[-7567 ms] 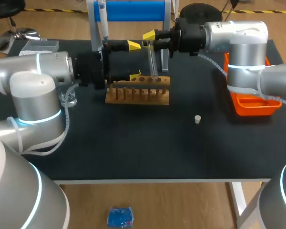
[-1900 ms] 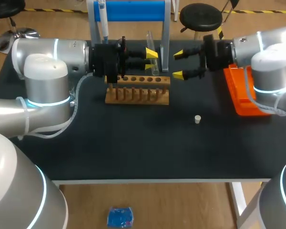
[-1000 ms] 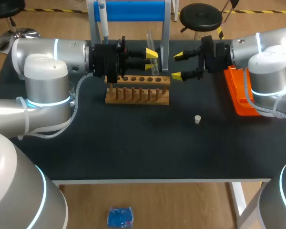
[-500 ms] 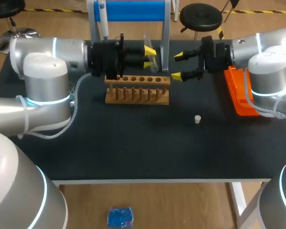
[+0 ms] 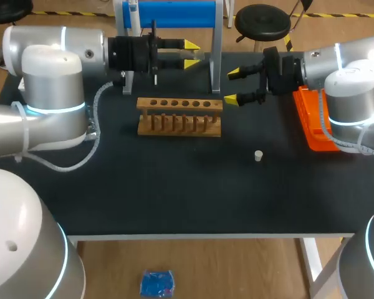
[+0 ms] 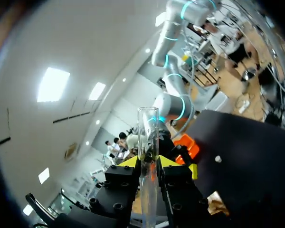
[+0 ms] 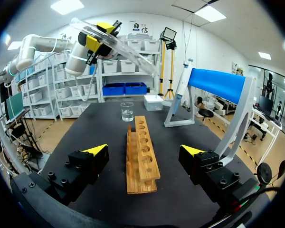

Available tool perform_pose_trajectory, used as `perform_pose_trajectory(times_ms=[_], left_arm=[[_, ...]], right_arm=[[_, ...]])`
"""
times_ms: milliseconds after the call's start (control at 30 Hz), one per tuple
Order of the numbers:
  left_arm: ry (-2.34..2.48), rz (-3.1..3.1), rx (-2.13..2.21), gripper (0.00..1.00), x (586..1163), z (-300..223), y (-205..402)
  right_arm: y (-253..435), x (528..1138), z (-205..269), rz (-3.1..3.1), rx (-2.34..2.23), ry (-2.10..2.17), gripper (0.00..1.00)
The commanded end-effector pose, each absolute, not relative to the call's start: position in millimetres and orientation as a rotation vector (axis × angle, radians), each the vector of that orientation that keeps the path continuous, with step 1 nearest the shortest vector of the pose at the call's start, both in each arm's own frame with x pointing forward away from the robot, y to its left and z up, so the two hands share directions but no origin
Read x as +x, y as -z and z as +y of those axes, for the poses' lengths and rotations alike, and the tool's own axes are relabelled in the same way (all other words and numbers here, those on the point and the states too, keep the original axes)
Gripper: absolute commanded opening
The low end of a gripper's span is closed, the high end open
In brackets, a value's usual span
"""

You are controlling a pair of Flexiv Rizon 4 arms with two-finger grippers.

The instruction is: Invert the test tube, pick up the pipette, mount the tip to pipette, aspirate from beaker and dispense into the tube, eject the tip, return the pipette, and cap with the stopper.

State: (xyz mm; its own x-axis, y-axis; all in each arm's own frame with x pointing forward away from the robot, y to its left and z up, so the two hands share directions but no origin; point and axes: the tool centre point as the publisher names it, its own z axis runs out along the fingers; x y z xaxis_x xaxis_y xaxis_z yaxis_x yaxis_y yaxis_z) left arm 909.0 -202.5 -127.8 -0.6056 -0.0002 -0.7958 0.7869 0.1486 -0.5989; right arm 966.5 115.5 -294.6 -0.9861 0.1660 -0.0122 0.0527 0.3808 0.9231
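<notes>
Glass test tube point(image 6: 147, 128), gripped between the closed fingers of the left tool point(image 5: 191, 54), now hangs tilted, lifted clear of the wooden rack point(image 5: 179, 116) toward the far edge of the tabletop point(image 5: 174, 187), ready for inverting, while the right tool point(image 5: 235, 86) holds wide open and empty beside the rack's right end.

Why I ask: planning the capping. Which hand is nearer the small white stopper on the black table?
Right. The right hand hangs just beyond the small white stopper, off the wooden rack's end; the left hand is farther back, behind the rack.
</notes>
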Motion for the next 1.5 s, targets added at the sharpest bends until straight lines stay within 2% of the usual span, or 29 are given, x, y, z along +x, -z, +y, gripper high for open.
perform_pose_trajectory(times_ms=[33,433,700,967,1500], left_arm=[[1.607,1.819,0.642,0.0,911,-203,127],[1.607,1.819,0.642,0.0,911,-203,127],[1.909,2.022,0.126,0.0,937,-177,120],[2.036,2.032,-0.148,0.0,950,-175,133],[2.031,2.021,-0.175,0.0,952,-178,137]], right_arm=[[295,966,115,2.521,0.201,-1.681,1.0],[295,966,115,2.521,0.201,-1.681,1.0],[295,966,115,2.521,0.201,-1.681,1.0],[295,966,115,2.521,0.201,-1.681,1.0],[295,966,115,2.521,0.201,-1.681,1.0]])
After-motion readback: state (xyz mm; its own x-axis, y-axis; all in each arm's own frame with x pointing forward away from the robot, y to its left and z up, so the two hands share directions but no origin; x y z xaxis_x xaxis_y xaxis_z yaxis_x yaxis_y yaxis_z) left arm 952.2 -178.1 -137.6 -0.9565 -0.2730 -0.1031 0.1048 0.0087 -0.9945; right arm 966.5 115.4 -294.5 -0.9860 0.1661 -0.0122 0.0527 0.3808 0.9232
